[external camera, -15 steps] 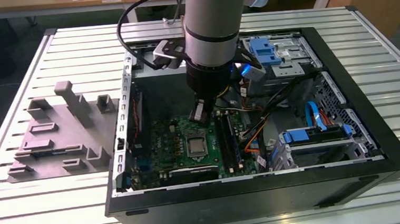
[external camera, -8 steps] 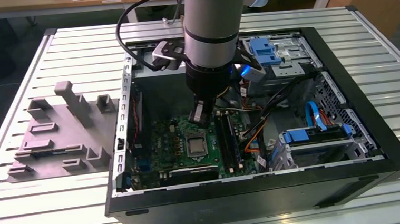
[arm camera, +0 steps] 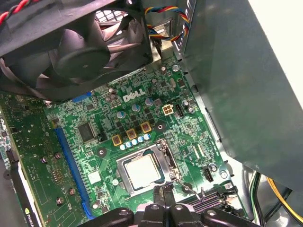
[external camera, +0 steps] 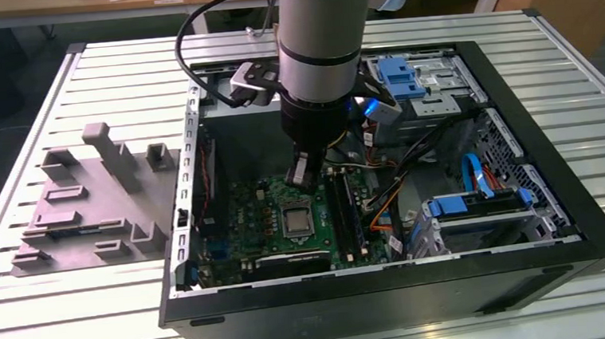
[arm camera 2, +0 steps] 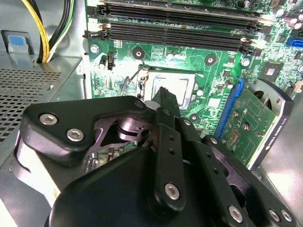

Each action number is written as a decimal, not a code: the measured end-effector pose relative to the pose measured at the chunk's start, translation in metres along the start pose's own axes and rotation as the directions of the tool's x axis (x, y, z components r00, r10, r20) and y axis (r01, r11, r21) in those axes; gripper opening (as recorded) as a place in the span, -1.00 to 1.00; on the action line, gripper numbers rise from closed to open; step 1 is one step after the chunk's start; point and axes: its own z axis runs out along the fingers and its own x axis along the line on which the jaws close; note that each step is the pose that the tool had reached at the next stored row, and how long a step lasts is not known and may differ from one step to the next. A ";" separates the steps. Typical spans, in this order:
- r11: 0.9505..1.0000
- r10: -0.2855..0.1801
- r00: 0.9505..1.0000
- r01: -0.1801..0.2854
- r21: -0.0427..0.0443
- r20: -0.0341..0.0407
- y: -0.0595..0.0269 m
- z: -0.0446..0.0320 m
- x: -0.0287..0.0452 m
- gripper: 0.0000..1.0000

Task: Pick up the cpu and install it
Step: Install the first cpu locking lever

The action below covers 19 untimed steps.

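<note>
CPU (arm camera: 143, 171) lies flat in the socket frame (arm camera: 163, 156) on the green motherboard (arm camera: 156, 118), its pale silver top showing square and level in the first wrist view; in the second wrist view the same chip (arm camera 2: 173, 85) shows partly, past the black tip of the gripper (arm camera 2: 166, 94). In the exterior view the socket with the chip (external camera: 296, 215) sits near the middle of the motherboard (external camera: 244, 213), on the floor of the open computer case (external camera: 510, 91).

The gripper (arm camera: 166, 195) hangs just over the socket's edge, on the side nearest the memory slots (arm camera 2: 175, 33), and its 2 fingertips (arm camera: 159, 193) stand pressed together with nothing between them (the chip lies apart from them, below). A thin wire lever (arm camera: 189, 189) of the socket lies just beside the fingertips. In the exterior view the gripper (external camera: 299, 174) points straight down from the grey arm (external camera: 321, 48) into the case, just above the socket's far edge.

Around the socket, a blue slot (arm camera: 71, 165) runs along the board, and a black fan (arm camera: 71, 52) hangs over the board's corner. In the second wrist view yellow and black cables (arm camera 2: 45, 28) pass by a perforated grey box (arm camera 2: 33, 94). Blue drive brackets (external camera: 476, 203) sit in the case toward the exterior view's right. The case rests on a slatted metal table (external camera: 98, 304), and a grey parts fixture (external camera: 91, 200) stands on the table just beside the case, toward the exterior view's left
</note>
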 end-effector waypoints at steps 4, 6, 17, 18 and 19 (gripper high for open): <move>1.000 0.000 1.000 0.000 0.002 0.001 0.0002 -0.0058 0.0004 -0.79; 1.000 0.000 1.000 0.000 0.005 0.002 0.0003 -0.0086 0.0007 -0.79; 1.000 0.000 1.000 0.000 0.008 0.004 -0.0074 -0.0090 -0.0065 -0.79; 1.000 0.001 1.000 -0.001 0.008 0.004 -0.0074 -0.0090 -0.0065 -0.79; 1.000 0.001 1.000 -0.001 0.008 0.004 -0.0075 -0.0090 -0.0063 -0.79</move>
